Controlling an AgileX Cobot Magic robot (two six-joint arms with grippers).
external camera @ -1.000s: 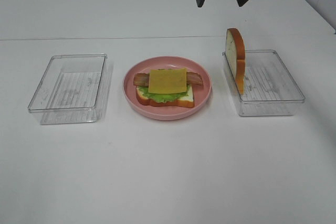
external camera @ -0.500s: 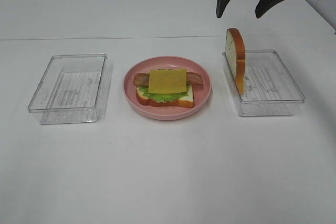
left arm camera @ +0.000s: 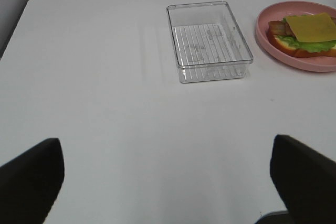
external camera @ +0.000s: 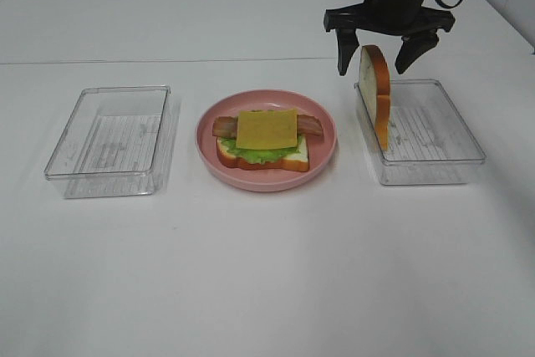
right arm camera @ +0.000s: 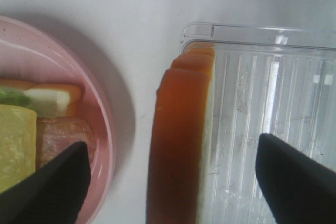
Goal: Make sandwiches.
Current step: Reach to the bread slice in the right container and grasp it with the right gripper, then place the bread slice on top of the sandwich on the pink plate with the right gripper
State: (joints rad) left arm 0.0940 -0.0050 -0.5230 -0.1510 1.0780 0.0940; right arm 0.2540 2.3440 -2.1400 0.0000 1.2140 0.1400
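Exterior high view, near to far: the pink round plate (external camera: 326, 152) carries the open-faced sandwich stack (external camera: 266, 138) topped with yellow cheese; the upright crusted bread slice (external camera: 375, 94) leans on the clear plastic tray (external camera: 435, 135); the right gripper (external camera: 380, 54) straddles it, jaws wide, holding nothing.

The right wrist view crops the pink plate (right arm camera: 107, 129) and blurs the upright bread slice (right arm camera: 181, 145). The left wrist view cuts the plate's right side. Cheese (external camera: 267, 129) hides most bacon (external camera: 224, 127).
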